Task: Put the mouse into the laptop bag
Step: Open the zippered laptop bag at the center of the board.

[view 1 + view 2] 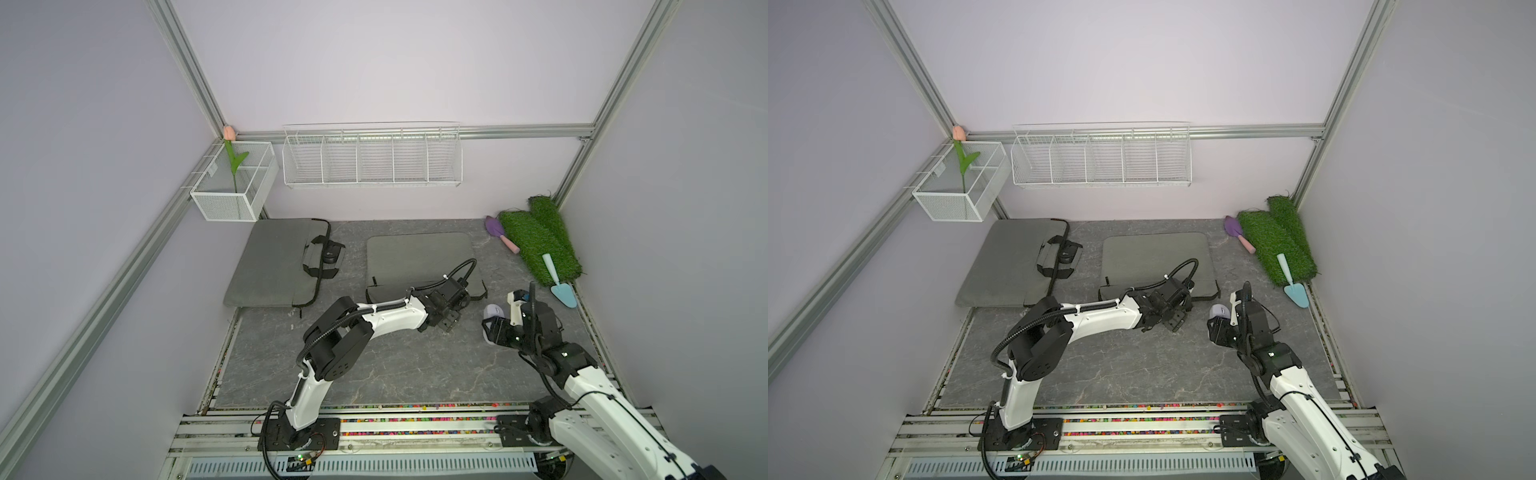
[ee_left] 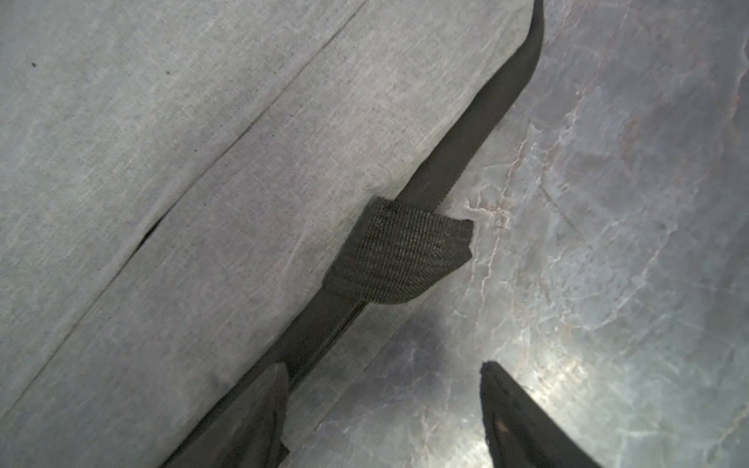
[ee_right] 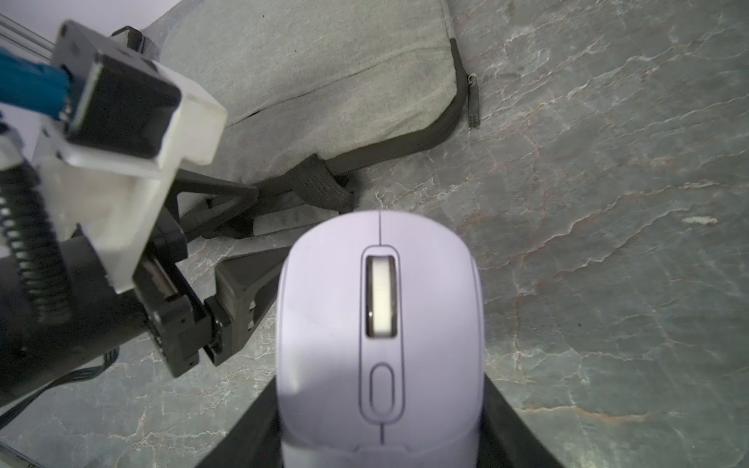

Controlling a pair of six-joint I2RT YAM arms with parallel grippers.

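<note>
lilac plastic mouse (image 3: 381,283), clamped by its sides in the right gripper (image 3: 381,421) and held over the grey marbled tabletop (image 1: 374,365), near a front corner of the grey fabric laptop bag (image 1: 419,257). left gripper (image 2: 383,364), jaws parted and holding nothing, sits at the bag's black zipper edge (image 2: 466,142), beside a black webbing tab (image 2: 399,251).

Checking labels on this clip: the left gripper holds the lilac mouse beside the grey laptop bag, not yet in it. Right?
Wrong arm. The right gripper holds the lilac mouse, its jaws closed on the mouse's sides, as the right wrist view shows. The rest stands: the mouse is beside the grey laptop bag, not yet in it.
</note>
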